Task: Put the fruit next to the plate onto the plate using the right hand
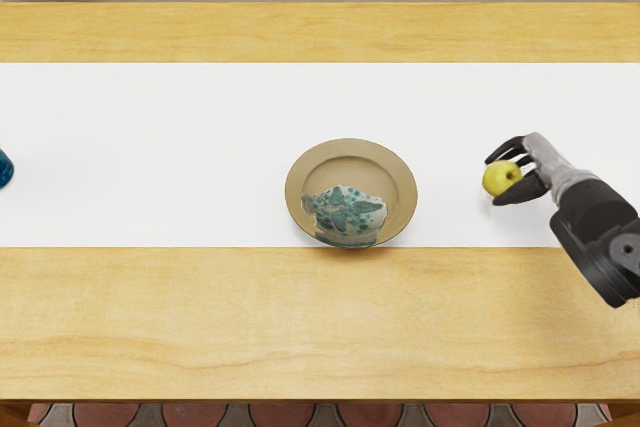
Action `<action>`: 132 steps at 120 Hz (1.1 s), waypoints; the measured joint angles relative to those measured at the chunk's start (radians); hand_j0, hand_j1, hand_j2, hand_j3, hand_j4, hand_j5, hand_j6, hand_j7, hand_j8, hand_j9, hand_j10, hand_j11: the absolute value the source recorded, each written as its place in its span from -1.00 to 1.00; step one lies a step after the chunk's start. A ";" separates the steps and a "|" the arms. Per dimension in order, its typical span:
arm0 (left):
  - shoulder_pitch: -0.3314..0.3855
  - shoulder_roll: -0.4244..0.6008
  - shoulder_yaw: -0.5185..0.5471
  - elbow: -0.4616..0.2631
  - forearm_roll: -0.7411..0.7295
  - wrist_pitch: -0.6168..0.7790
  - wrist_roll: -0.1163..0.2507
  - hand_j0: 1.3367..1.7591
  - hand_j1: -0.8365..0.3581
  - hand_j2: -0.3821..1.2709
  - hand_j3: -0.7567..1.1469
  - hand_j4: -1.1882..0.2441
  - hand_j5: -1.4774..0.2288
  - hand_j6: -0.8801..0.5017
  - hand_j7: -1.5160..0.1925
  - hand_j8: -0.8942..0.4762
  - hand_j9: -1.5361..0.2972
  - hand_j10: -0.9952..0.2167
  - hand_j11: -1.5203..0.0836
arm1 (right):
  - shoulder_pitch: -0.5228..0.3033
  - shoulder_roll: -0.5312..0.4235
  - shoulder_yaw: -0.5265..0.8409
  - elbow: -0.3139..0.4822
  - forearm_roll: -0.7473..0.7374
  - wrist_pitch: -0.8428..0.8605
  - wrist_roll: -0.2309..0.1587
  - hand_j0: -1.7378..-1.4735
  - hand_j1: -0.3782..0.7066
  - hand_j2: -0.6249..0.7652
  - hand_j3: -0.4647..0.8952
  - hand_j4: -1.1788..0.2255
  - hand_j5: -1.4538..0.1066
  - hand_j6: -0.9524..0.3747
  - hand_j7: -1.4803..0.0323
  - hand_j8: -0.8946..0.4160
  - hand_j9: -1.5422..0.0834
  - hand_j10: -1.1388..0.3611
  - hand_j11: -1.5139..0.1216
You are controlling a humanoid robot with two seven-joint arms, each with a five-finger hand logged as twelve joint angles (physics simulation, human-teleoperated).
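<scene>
Right hand (532,169) has its fingers curled round the small yellow round fruit (500,179), well right of the tan round plate with teal pattern (398,169). Grasp looks done, roughly 1 of 3 steps; carry and release remain

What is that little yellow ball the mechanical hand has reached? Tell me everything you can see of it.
The fruit is small, round and yellow, smooth-skinned with a soft sheen, much like a little apple. It is over the white runner, to the right of the plate and well apart from it. The right hand has closed on it from the right: dark fingers curl over its top and under its near side. Whether it rests on the cloth or is lifted cannot be told.
</scene>
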 joint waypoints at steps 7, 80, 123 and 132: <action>0.000 0.000 0.000 0.000 0.000 0.000 0.000 0.52 0.98 -0.54 -0.21 0.66 0.73 0.27 0.77 0.30 0.68 0.64 0.90 | 0.000 0.003 0.032 0.001 0.000 0.000 0.000 -0.37 0.19 0.18 -0.32 -0.23 -0.22 -0.19 -0.15 -0.26 -0.13 -0.34 -0.17; 0.000 0.000 0.000 0.000 0.000 0.000 0.000 0.52 0.98 -0.54 -0.21 0.66 0.73 0.27 0.77 0.31 0.68 0.64 0.90 | 0.024 0.254 0.075 0.014 0.001 0.045 0.000 -0.39 0.18 0.20 -0.32 -0.19 -0.19 -0.23 -0.11 -0.29 -0.10 -0.30 -0.14; 0.000 0.000 0.000 0.000 0.000 0.000 0.000 0.52 0.98 -0.54 -0.20 0.66 0.73 0.27 0.77 0.31 0.68 0.64 0.90 | 0.022 0.402 0.049 -0.069 -0.003 0.046 0.000 -0.40 -0.32 0.07 -0.32 0.21 0.30 0.06 0.39 0.00 0.36 0.08 0.32; 0.000 0.000 0.000 0.000 0.000 0.000 0.000 0.52 0.98 -0.54 -0.20 0.66 0.73 0.27 0.77 0.31 0.68 0.64 0.90 | 0.023 0.377 0.066 -0.044 -0.005 0.048 -0.001 -0.40 -0.49 0.02 -0.32 0.34 0.46 0.16 0.55 0.10 0.52 0.17 0.38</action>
